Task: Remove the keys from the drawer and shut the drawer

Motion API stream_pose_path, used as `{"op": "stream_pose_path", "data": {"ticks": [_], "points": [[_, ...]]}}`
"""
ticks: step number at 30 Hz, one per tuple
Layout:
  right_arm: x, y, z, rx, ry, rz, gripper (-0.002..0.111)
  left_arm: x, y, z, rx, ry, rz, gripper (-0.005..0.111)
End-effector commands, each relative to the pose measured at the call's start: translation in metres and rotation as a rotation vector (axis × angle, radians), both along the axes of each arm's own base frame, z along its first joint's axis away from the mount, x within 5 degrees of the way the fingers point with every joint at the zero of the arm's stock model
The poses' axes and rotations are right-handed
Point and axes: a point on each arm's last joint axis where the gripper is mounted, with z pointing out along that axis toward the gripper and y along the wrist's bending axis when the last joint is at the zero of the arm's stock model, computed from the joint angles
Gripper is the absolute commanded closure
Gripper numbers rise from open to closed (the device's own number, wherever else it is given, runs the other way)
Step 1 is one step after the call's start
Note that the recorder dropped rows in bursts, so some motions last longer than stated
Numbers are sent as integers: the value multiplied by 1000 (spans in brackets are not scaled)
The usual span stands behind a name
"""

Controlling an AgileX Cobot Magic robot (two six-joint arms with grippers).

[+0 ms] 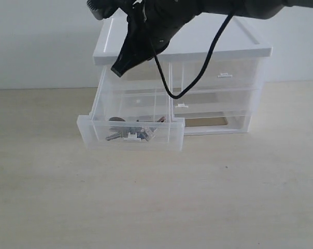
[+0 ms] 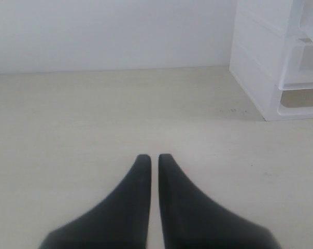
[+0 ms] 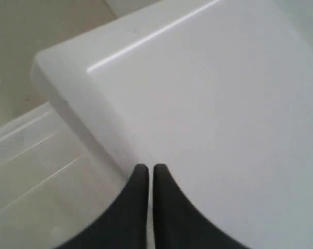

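The drawer (image 1: 99, 136), the translucent left one of the unit's upper pair, stands pulled far out toward the front. The keys (image 1: 129, 132) lie inside it against its front wall, a grey and silver bunch. My right gripper (image 1: 117, 70) hangs above the back of the drawer, at the front left edge of the unit's white top (image 3: 224, 93), shut with nothing in it; its tips (image 3: 150, 168) show there in the right wrist view. My left gripper (image 2: 154, 157) is shut and empty, well above the bare tabletop to the left of the unit (image 2: 260, 67).
The white drawer unit (image 1: 234, 52) stands at the back of a pale wooden table (image 1: 156, 207). Its right upper drawer (image 1: 225, 75) and the drawers below (image 1: 218, 101) are pushed in. A black cable (image 1: 198, 72) hangs from the right arm in front of the unit.
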Motion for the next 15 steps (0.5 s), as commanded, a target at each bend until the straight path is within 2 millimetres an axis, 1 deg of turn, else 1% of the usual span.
{"op": "stream_pose_path", "data": {"ticks": [1,4,8,11,15], "points": [[18,-9,-11,16,-17,-41,108,0,0,-1,-11,2,4,102],[23,-17,-12,18,-7,-69,108,0,0,-1,-11,2,4,102],[20,-19,-7,27,1,-77,108,0,0,-1,-11,2,4,102],[12,-19,8,70,5,-49,108,0,0,-1,-11,2,4,102],[-7,-25,31,89,51,13,108,0,0,-1,-11,2,4,102]]}}
